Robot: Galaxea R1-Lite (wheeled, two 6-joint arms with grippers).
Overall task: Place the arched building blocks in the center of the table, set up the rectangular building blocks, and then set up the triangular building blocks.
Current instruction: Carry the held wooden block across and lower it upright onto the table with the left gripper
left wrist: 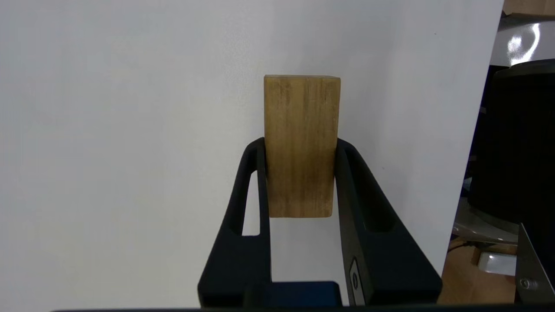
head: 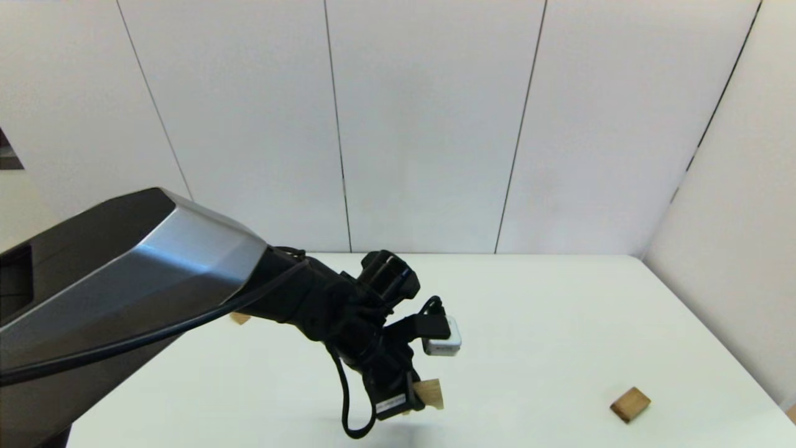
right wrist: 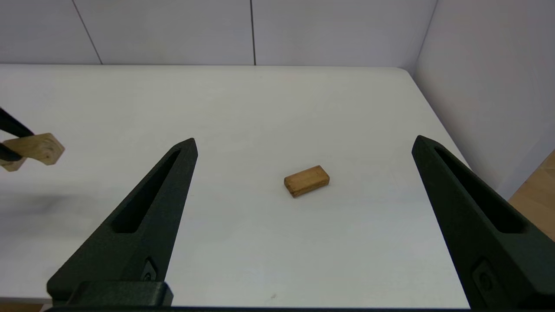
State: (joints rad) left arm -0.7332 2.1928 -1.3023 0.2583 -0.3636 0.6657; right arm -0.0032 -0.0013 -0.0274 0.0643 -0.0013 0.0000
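Observation:
My left gripper (head: 415, 398) hangs above the table (head: 559, 311) near its front middle, shut on the pale arched block (head: 430, 392). The left wrist view shows that block (left wrist: 301, 143) clamped between the two fingers, one flat face up and its hollow hidden. From the right wrist view the same block (right wrist: 37, 149) shows lifted off the table at the left edge of the picture. The darker rectangular block (head: 630, 404) lies flat at the front right, ahead of my open right gripper (right wrist: 304, 142), which holds nothing. A corner of the triangular block (head: 239, 318) peeks out behind the left arm.
White wall panels close off the back and right side of the table. The table's right edge (right wrist: 438, 117) runs close to the rectangular block (right wrist: 306, 180). The left arm's grey casing (head: 124, 280) hides the table's left part.

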